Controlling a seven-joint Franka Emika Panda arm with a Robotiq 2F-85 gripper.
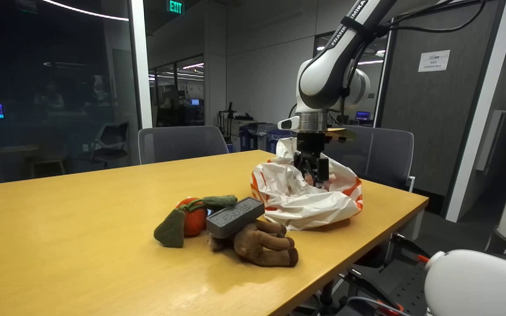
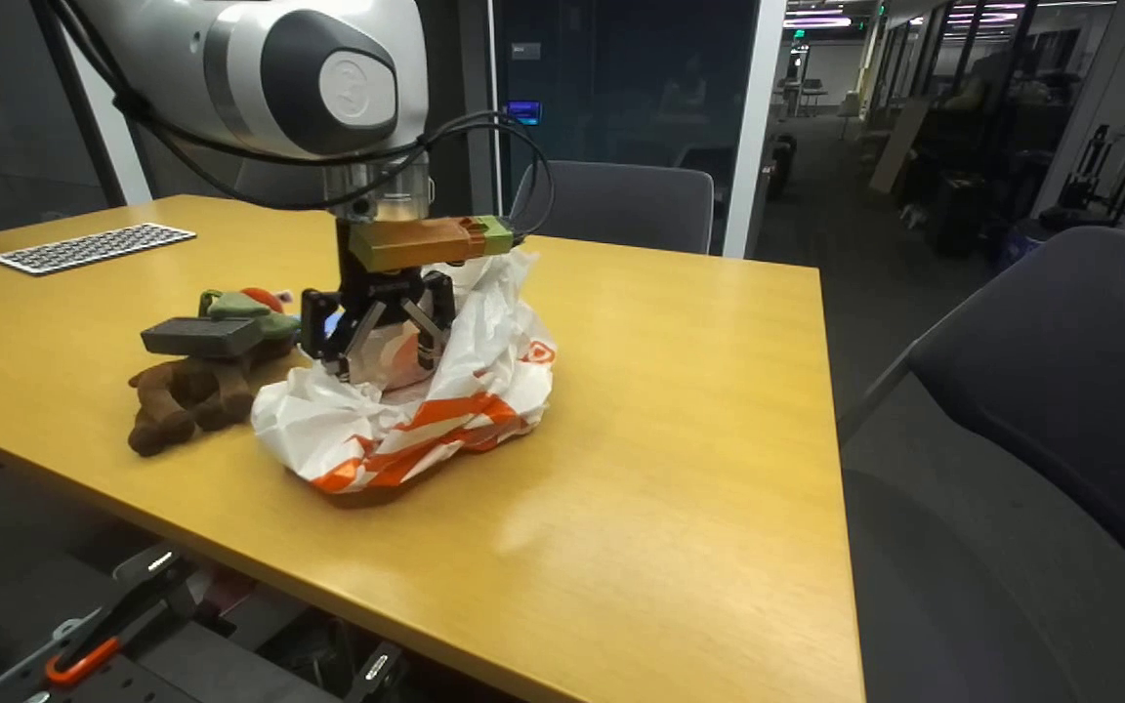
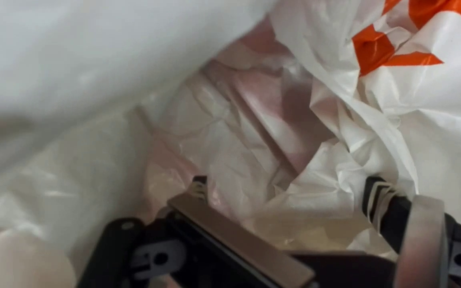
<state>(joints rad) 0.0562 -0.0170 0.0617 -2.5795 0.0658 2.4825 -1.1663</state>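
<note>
Spread wide from 9 to 3 o'clock across the wrist view, with nothing clasped between the tips of the gripper [image 3: 288, 185]. Aimed straight down into the mouth of the crumpled white bag [image 1: 299, 215], near the edge of the yellow table [image 2: 680, 469]. Lying directly below the fingers [image 3: 386, 208], not off to one side, with loose plastic rising at 10 and 2 o'clock. Hard to tell contact from near miss at either tip. Too rumpled for a clear long axis, but creased inside roughly from 11 to 5 o'clock, slantwise to the tips. Tinged pink in places (print from the far side or something inside, impossible to say), with orange marks at 1 o'clock. Flanked in an exterior view, around 7 o'clock, by a brown plush toy [image 1: 253, 245] under a dark grey block [image 1: 235, 217].
</note>
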